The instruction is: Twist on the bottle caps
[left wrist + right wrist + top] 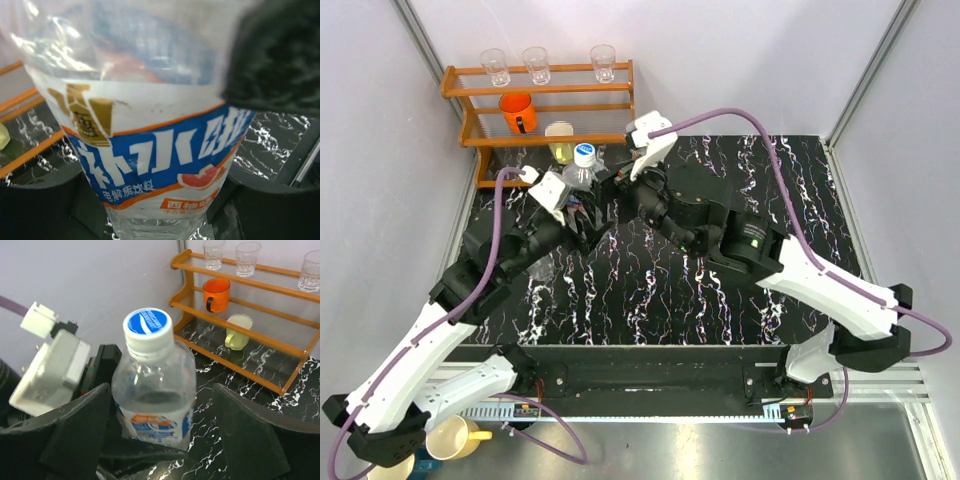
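we log: white blue-topped plastic cap [147,322] sits on clear labelled plastic bottle [156,412] | left claw [155,200] holds bottle | right claw [160,390] wide, touching nothing | we judge one capped, tightness unclear, any others unseen

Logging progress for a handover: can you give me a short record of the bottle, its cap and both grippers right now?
bottle: clear bottle with a blue and white label, upright, in front of the orange rack
cap: blue-topped cap on the bottle's neck; how tight cannot be told
left gripper: left gripper shut on the bottle's body
right gripper: right gripper open, fingers on either side of the bottle, not touching the cap
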Tool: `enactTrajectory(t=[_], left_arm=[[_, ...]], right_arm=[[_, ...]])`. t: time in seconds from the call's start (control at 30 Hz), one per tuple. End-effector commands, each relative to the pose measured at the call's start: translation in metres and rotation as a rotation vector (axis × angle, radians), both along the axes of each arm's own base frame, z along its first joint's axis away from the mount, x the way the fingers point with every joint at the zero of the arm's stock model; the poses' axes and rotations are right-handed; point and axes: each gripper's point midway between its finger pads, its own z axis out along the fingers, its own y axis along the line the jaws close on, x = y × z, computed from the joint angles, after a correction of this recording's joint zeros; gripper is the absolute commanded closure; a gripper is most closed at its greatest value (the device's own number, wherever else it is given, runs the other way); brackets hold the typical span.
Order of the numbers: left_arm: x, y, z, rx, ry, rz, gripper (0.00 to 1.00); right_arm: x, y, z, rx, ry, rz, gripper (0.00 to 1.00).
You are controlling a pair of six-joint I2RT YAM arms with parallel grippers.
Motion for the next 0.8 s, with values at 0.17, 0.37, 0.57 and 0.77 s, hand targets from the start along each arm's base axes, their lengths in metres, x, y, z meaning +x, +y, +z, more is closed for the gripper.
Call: enactTrajectory(t=[0.17, 0.37, 0.57, 0.77], left_arm=[[-0.052, -0.031, 0.057, -0.185, -0.079, -0.326, 0.67], [-0.157, -0.052, 0.051, -0.189, 0.006, -0.994, 0.62], [-0.202, -0.036, 0.042, -0.141, 0.091, -1.318, 0.68], [-0.210, -0.032, 0.038, -0.125, 0.109, -1.383, 0.71]], right_arm=[[-0.073, -0.065, 0.071, 0.119, -0.132, 0.324, 0.05], [-0.136, -0.086, 0.073, 0.072, -0.246, 0.741, 0.05], [-0.156, -0.084, 0.067, 0.049, -0.241, 0.965, 0.05], [-0.158, -0.065, 0.065, 0.077, -0.215, 1.108, 0.07]])
